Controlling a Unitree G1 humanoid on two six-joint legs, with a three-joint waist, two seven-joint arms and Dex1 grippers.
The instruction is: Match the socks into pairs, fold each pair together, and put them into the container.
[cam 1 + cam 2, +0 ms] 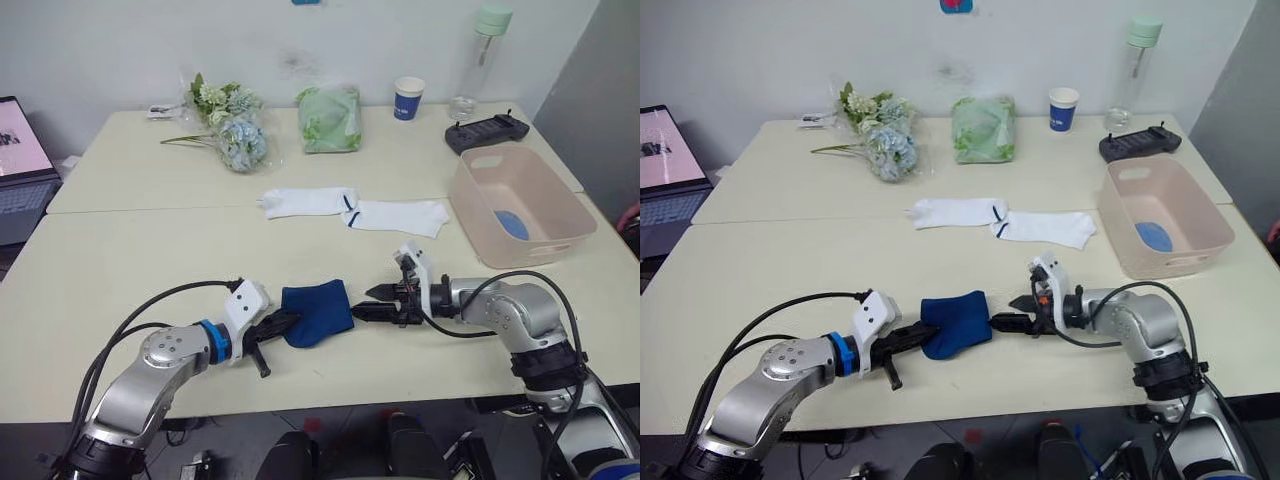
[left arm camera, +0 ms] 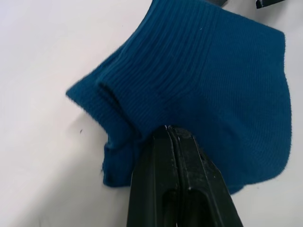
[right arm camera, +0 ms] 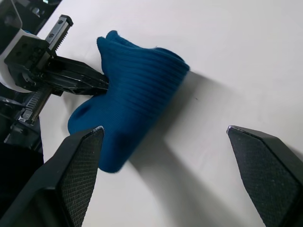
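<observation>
the left gripper (image 1: 283, 322) is pinched shut on the near edge of the folded navy socks (image 1: 317, 311), which it holds just off the table (image 1: 130, 260) in front of the robot. the right gripper (image 1: 372, 303) sits just beside the bundle's other side, its fingers (image 3: 78, 165) spread wide apart and holding nothing. two white socks (image 1: 352, 211) lie end to end farther back, near the pink container (image 1: 520, 205), which has a light blue bundle (image 1: 512, 224) inside
</observation>
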